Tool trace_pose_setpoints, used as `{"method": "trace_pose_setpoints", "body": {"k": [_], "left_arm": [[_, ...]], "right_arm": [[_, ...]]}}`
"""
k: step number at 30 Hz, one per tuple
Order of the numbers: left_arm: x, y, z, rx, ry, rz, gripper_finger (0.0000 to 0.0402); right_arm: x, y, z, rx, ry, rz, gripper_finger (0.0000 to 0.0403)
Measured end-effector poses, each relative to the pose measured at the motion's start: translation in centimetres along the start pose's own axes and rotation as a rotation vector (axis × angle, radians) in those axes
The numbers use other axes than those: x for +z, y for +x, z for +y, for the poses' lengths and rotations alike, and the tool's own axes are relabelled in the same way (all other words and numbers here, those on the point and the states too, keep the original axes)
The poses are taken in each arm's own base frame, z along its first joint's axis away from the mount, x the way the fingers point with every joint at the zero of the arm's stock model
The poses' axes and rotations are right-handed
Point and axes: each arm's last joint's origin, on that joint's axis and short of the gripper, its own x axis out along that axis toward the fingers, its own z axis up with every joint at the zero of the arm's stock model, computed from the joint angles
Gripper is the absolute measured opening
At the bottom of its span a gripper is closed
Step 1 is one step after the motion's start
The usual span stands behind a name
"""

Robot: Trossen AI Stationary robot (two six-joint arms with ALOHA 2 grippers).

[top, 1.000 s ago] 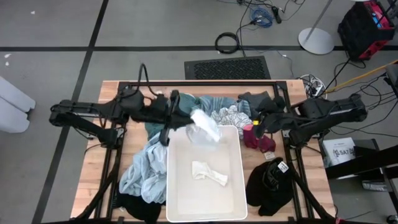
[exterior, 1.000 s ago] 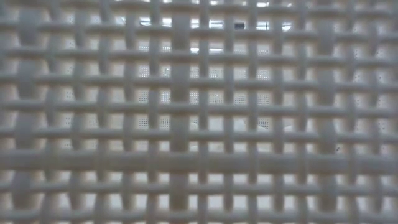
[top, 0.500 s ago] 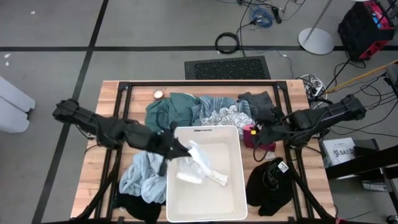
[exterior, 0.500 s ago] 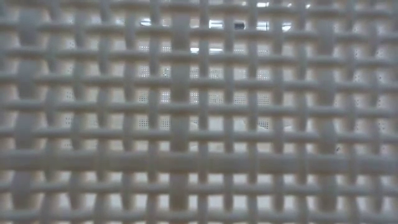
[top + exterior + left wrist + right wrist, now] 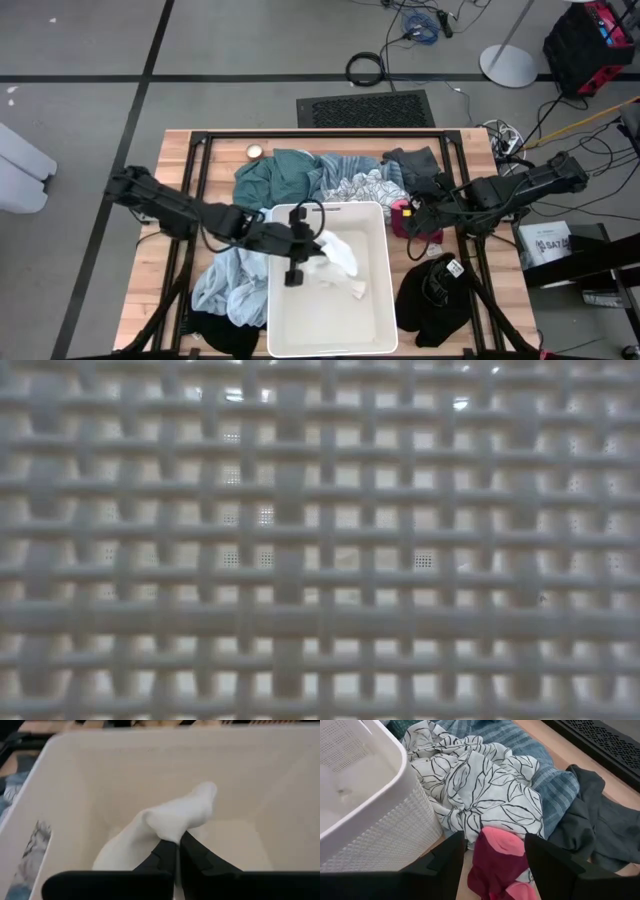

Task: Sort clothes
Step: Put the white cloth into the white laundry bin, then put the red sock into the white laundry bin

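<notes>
My left gripper (image 5: 312,248) reaches inside the white bin (image 5: 380,270) and is shut on a white sock (image 5: 175,815). A second white piece (image 5: 355,288) lies on the bin floor. My right gripper (image 5: 492,865) is open just right of the bin. Its fingers stand on either side of the pink-magenta sock (image 5: 500,852), which lies on the table. Teal (image 5: 275,175), blue striped (image 5: 350,165), leaf-print white (image 5: 480,790) and dark grey (image 5: 415,160) clothes lie heaped behind the bin. Light blue cloth (image 5: 225,280) lies left of the bin. My left gripper pinches the white sock near its middle (image 5: 170,836) between its two fingers. It comes in slanting from the table's left side over the bin wall. One end of the sock stands out past the fingertips. The other end (image 5: 117,855) droops toward the bin floor.
A black garment (image 5: 435,295) lies at the right front and another (image 5: 215,335) at the left front. The bin's woven wall (image 5: 320,540) fills the low view. Bare wood (image 5: 150,290) shows at the table's left side.
My left gripper, still shut on the white sock, has carried it from above the bin's far rim toward the table's near edge and down into the bin. My right gripper has sunk a little toward the pink-magenta sock.
</notes>
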Motion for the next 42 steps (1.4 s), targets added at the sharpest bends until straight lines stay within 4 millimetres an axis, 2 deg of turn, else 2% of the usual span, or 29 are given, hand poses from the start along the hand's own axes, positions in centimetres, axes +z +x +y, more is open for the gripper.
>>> {"method": "trace_pose_setpoints", "body": {"k": [10, 23, 28, 35, 42], "left_arm": [[-0.1, 0.5, 1.7, 0.027, -0.021, 0.036, 0.0016], [-0.1, 0.4, 1.6, 0.017, 0.028, 0.037, 0.0021], [0.0, 0.2, 1.4, 0.003, 0.07, 0.034, 0.0063], [1.6, -1.3, 1.2, -0.015, 0.119, 0.046, 0.0137], [3.8, -3.6, 1.2, -0.012, 0.132, 0.07, 0.0153]], "right_arm": [[0.0, 0.0, 0.0, 0.0, -0.003, 0.0, 0.0196], [0.0, 0.0, 0.0, -0.001, -0.003, -0.001, 0.0196], [0.0, 0.0, 0.0, -0.002, -0.003, 0.0, 0.0196], [0.0, 0.0, 0.0, -0.004, -0.009, 0.001, 0.0196], [-0.5, 0.2, 0.1, -0.002, -0.002, 0.013, 0.0196]]}}
